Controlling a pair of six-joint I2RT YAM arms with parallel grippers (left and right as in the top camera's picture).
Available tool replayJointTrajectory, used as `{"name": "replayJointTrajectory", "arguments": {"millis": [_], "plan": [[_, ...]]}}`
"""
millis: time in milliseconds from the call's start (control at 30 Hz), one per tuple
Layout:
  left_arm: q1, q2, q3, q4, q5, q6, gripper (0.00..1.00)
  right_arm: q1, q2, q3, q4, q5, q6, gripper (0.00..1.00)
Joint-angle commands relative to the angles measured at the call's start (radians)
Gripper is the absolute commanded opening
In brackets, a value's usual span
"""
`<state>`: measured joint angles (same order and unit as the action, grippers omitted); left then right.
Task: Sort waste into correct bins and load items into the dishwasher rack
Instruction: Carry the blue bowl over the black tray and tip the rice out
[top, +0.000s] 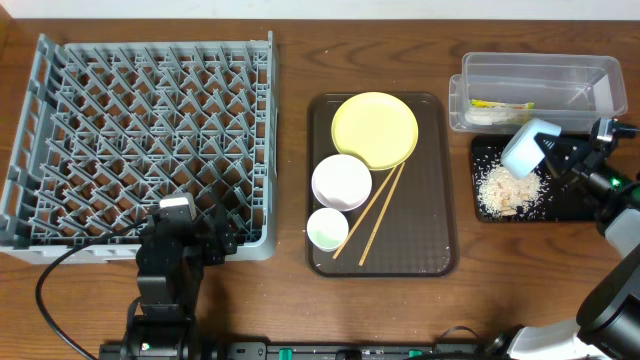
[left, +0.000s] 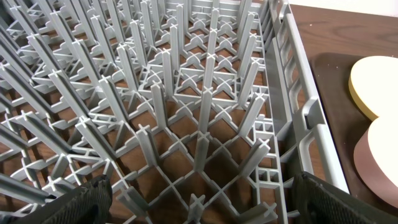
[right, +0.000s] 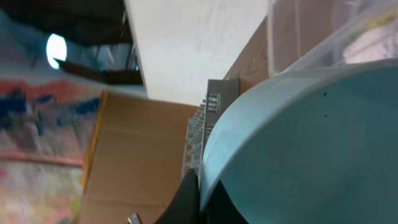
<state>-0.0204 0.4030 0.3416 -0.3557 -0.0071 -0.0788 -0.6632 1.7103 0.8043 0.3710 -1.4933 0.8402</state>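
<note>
My right gripper (top: 553, 152) is shut on the rim of the light blue bowl (top: 527, 148), which hangs tipped over the black tray (top: 560, 205). A heap of white rice scraps (top: 508, 190) lies on that tray. In the right wrist view the bowl (right: 311, 149) fills the lower right of the frame, its rim pinched by my right gripper (right: 200, 196). The yellow-green wrapper (top: 500, 105) lies in the clear container (top: 540, 85). My left gripper (left: 202, 208) stands open and holds nothing, low over the grey dishwasher rack (left: 186, 112) near its front right corner (top: 195, 235).
A brown serving tray (top: 440, 200) in the middle carries the yellow plate (top: 374, 130), the white bowl (top: 341, 181), the small white cup (top: 327, 229) and the chopsticks (top: 375, 215). The rack (top: 140, 140) takes up the table's left side.
</note>
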Motion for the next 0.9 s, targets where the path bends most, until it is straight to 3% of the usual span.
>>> {"name": "replayJointTrajectory", "arguments": {"millis": [0, 433, 667, 867], "plan": [[0.004, 0.0, 0.02, 0.001, -0.008, -0.008, 0.94, 0.006, 0.005, -0.003, 0.002, -0.067, -0.137, 0.01], [0.004, 0.0, 0.02, 0.001, -0.008, -0.008, 0.94, 0.019, 0.005, -0.003, -0.027, -0.036, -0.147, 0.01], [0.004, 0.0, 0.02, 0.001, -0.008, -0.008, 0.94, 0.068, 0.005, -0.003, 0.052, -0.049, -0.176, 0.03], [0.004, 0.0, 0.02, 0.001, -0.008, -0.008, 0.94, 0.208, 0.004, -0.003, 0.203, -0.067, -0.011, 0.01]]}}
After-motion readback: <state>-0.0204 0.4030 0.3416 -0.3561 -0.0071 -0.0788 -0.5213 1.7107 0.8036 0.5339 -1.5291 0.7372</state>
